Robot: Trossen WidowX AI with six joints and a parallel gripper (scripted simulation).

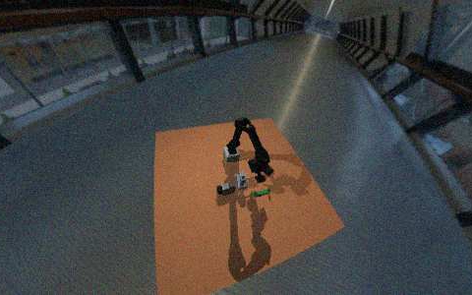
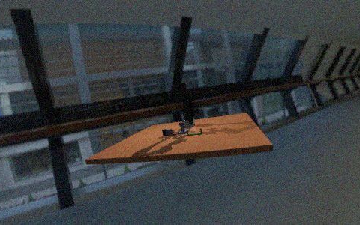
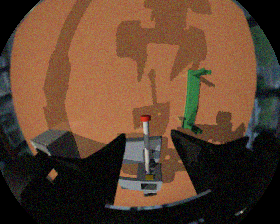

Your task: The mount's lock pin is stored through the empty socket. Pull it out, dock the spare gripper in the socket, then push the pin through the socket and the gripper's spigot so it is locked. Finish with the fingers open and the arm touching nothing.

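The small grey mount stands near the middle of the orange mat. The lock pin, a pale shaft with a red head, lies through the mount's socket. The spare gripper is a dark block on the mat just left of the mount. My gripper is open and holds nothing. It hangs over the mat above the mount. In the wrist view its fingers frame the mount and the pin from a distance.
A slim green piece lies on the mat to the right of the mount. The arm's white base block stands behind the mount. The mat's edges drop to a grey floor.
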